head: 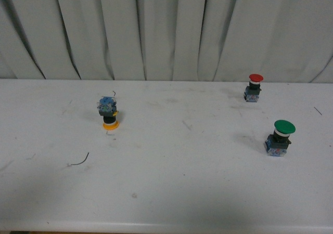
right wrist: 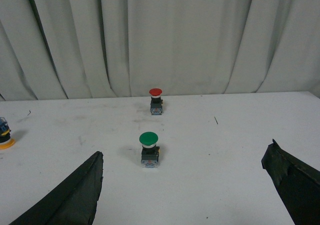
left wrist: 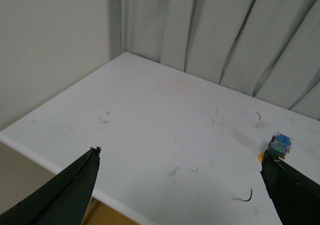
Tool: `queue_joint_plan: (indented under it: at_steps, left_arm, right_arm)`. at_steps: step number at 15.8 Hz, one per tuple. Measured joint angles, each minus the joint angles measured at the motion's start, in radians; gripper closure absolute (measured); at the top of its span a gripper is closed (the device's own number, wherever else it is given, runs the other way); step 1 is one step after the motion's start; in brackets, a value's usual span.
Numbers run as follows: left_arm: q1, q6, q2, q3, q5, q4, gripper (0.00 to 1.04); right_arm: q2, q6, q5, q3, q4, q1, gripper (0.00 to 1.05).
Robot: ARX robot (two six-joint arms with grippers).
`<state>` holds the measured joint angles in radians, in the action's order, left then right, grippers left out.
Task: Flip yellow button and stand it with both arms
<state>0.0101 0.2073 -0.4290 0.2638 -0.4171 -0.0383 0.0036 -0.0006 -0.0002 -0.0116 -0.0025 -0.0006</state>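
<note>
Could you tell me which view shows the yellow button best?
The front view: the yellow button appears whole, cap down. The left wrist view shows mostly its blue block; the right wrist view crops it at the edge.

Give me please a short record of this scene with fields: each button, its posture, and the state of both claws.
yellow button: upside down, cap on the table, left side
red button: upright, far right
green button: upright, right side, nearer than the red button
left claw: open, empty
right claw: open, empty

white table (head: pixel 171 192), three buttons (head: pixel 109 114), maybe wire (head: pixel 79 161)
</note>
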Motion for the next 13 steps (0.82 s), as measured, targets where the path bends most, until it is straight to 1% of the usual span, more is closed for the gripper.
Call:
queue_joint_plan:
  at_steps: [1,2,3,4,5,6,8,9,11,13]
  left_arm:
    - [-0.064,-0.031,-0.142,0.009,0.087,0.130,0.07]
    - [-0.110,-0.061,-0.315,0.051,0.179,0.269,0.07]
    - [-0.127,-0.094,-0.468,0.120,0.238,0.383,0.07]
    - [-0.130,-0.105,-0.517,0.148,0.263,0.413,0.07]
    - [-0.137,-0.121,-0.644,0.228,0.314,0.471,0.07]
    - [-0.129,-0.147,-0.820,0.360,0.343,0.478,0.07]
    - [-0.068,-0.172,-1.173,0.637,0.402,0.385,0.07]
    - [-0.029,-0.182,-1.332,0.784,0.421,0.312,0.07]
    - [0.024,-0.188,-1.493,0.972,0.443,0.229,0.07]
    - [0.059,-0.195,-1.590,1.108,0.521,0.165,0.07]
  right_arm:
    - [0.000,0.000,0.000,0.000,-0.001,0.000,0.06]
    - [0.000,0.000,0.000,0.000,-0.001,0.000,0.06]
    - [0.000,0.000,0.000,0.000,-0.001,0.000,0.06]
    - [0.000,0.000,0.000,0.000,0.000,0.000,0.06]
    - [0.000,0.000,0.000,0.000,0.000,0.000,0.06]
    - [0.000,0.000,0.000,0.000,0.000,0.000,0.06]
    - [0.000,0.000,0.000,0.000,0.000,0.000,0.06]
    - [0.000,0.000,0.000,0.000,0.000,0.000,0.06]
    - [0.000,0.000,0.000,0.000,0.000,0.000,0.06]
    - [0.000,0.000,0.000,0.000,-0.001,0.000,0.06]
